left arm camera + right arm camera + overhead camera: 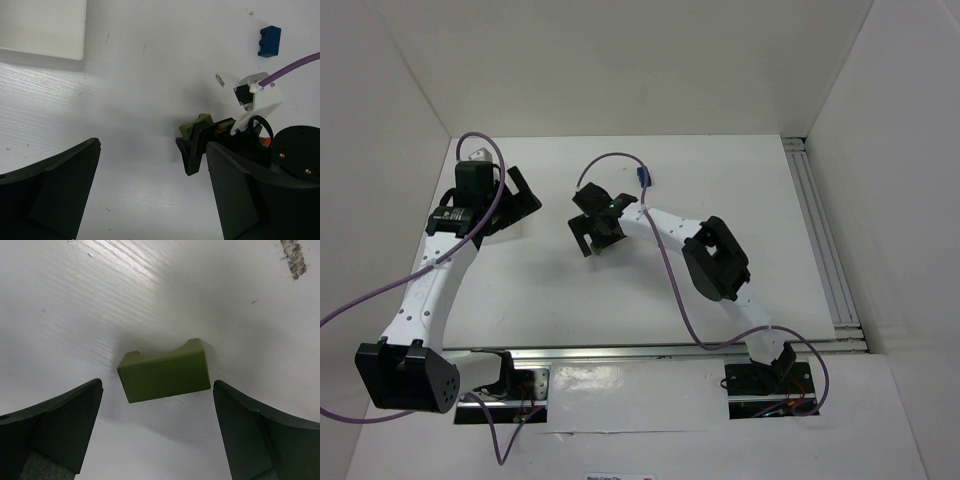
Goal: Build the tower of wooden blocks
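An olive green block (pixel 165 371) with a curved notch along its far edge lies on the white table. My right gripper (pixel 157 425) is open, one finger on each side of the block and neither touching it. The left wrist view shows part of the same olive block (pixel 196 124) behind the right gripper's fingers (pixel 192 150). A blue block (pixel 269 41) lies apart, farther back; the top view shows this blue block (pixel 642 180) just beyond the right gripper (pixel 590 222). My left gripper (pixel 150 200) is open over bare table, to the left of the right gripper.
A white rectangular tray (pixel 42 30) sits at the far left in the left wrist view. White walls enclose the table on the left, back and right. A metal rail (pixel 825 240) runs along the right side. Purple cables loop off both arms.
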